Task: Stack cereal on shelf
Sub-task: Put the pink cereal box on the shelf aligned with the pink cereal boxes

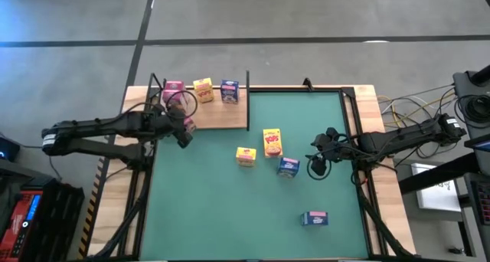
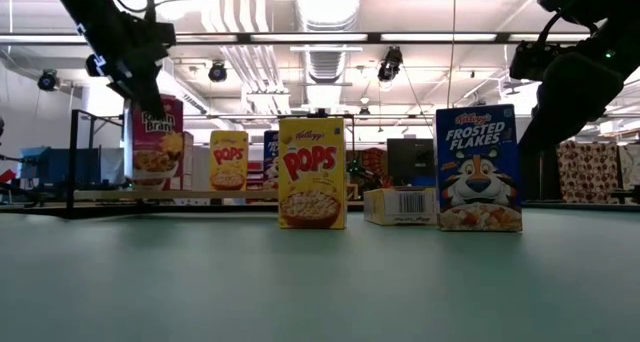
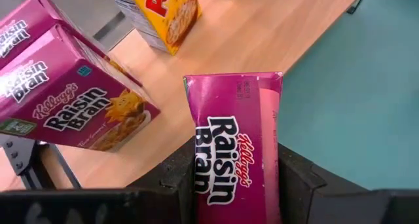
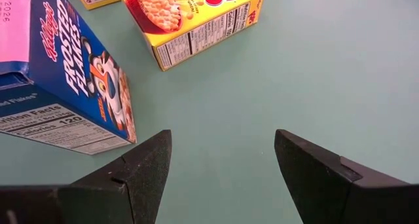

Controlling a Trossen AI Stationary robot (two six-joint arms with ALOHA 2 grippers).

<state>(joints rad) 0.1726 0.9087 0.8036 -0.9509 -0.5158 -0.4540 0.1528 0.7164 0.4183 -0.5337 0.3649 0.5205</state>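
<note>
The shelf point(image 1: 222, 116), a light-wood board with black posts, lies at the mat's far left. On it stand two pink cereal boxes point(image 1: 174, 90), a yellow one point(image 1: 203, 88) and a blue one point(image 1: 229, 91). My left gripper point(image 1: 184, 132) is over the board's near left part, shut on another pink Raisin Bran box point(image 3: 232, 139). On the green mat a yellow Pops box point(image 1: 272, 142) and a blue Frosted Flakes box point(image 1: 288, 167) stand upright, and a small yellow box point(image 1: 245, 155) lies flat. My right gripper point(image 1: 316, 164) hovers open just right of the blue box point(image 4: 65, 86), with nothing between its fingers. My left gripper pinches the pink box between its two fingers point(image 3: 180, 178), which sit on the two faces flanking the narrow name-bearing top flap point(image 3: 229, 185), at the box's top end. It comes slanting down from the table's left. The box juts beyond the fingers, over the board.
A blue box point(image 1: 315, 218) lies flat near the mat's near right. Thin black posts point(image 1: 247, 82) rise at the shelf's edges. Bare board point(image 3: 262, 40) shows between the standing boxes and the shelf's near edge. Cables run along the table's right side point(image 1: 398, 109).
</note>
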